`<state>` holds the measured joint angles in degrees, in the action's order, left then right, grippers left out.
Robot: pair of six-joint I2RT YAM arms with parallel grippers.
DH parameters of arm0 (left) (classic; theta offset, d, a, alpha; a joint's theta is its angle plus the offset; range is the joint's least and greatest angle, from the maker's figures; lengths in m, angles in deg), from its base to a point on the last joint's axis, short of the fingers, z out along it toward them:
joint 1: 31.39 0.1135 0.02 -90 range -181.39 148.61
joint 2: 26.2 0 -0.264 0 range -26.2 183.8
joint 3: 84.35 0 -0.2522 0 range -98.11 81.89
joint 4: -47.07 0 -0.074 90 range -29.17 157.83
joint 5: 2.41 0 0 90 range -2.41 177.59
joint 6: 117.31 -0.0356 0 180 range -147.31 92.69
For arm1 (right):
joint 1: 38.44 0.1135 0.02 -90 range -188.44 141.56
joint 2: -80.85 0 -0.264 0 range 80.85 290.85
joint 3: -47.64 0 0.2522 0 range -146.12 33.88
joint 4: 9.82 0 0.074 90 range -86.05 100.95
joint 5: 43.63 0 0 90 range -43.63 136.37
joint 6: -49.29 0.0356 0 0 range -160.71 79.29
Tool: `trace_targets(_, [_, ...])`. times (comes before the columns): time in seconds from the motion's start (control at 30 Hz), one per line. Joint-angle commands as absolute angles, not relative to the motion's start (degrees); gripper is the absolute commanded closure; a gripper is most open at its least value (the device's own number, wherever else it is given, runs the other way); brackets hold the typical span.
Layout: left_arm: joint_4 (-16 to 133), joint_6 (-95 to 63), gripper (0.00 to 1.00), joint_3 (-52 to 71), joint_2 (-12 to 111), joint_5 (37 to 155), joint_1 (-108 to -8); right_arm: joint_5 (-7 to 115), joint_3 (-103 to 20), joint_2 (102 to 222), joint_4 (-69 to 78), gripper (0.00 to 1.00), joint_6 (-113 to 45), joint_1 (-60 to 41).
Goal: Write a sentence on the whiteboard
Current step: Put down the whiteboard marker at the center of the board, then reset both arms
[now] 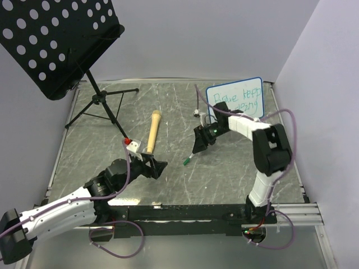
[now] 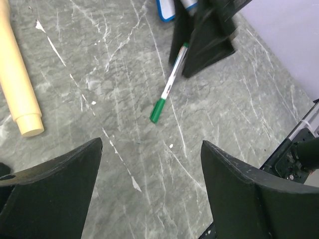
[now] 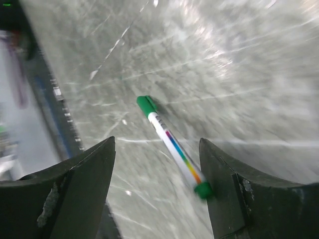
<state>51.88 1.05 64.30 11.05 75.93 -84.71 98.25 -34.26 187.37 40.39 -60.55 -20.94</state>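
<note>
The whiteboard point(image 1: 235, 98) leans at the back right of the table, white with a blue rim. The sentence point(image 1: 240, 96) is in green marker in two short lines, starting "Brave keep". A white marker with green ends point(image 1: 188, 159) lies on the table left of and nearer than the board. My right gripper point(image 1: 201, 147) is open just over the marker's far end. The right wrist view shows the marker point(image 3: 172, 147) between the spread jaws point(image 3: 157, 141), close to the right finger. My left gripper point(image 1: 157, 167) is open and empty, left of the marker point(image 2: 169, 84).
A black perforated music stand point(image 1: 56, 39) on a tripod point(image 1: 101, 106) fills the back left. A wooden cylinder point(image 1: 153, 130) lies mid-table, also seen in the left wrist view point(image 2: 17, 79). My right wrist camera sits left of the board. A black rail point(image 1: 185, 212) runs along the near edge.
</note>
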Motion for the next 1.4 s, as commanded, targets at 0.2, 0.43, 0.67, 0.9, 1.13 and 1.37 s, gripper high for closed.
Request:
trace_targets(0.2, [52.6,-0.2,0.01,58.2,8.8,74.5,-84.4,86.9,-34.4,175.5,42.7,0.24,-67.6,-20.6])
trace_targets(0.43, [53.7,1.3,0.04,54.2,10.8,74.4,-84.1,85.5,-33.1,170.4,42.9,0.24,-70.2,-20.6])
trace_targets(0.67, [58.2,4.4,0.03,48.8,13.4,76.2,-82.0,77.1,-28.9,153.7,39.1,0.14,-73.8,-21.1])
trace_targets(0.9, [69.5,5.1,0.03,33.6,14.1,77.6,-79.7,83.9,-31.2,135.7,39.5,0.0,-65.8,-37.4])
trace_targets(1.13, [75.9,1.4,0.03,26.6,13.3,76.6,-79.6,59.4,-29.4,122.1,36.5,0.0,-51.0,-41.2])
trace_targets(1.37, [75.3,2.2,0.03,29.7,10.4,77.3,-79.6,53.8,-30.1,117.7,40.9,0.0,-45.9,-41.1])
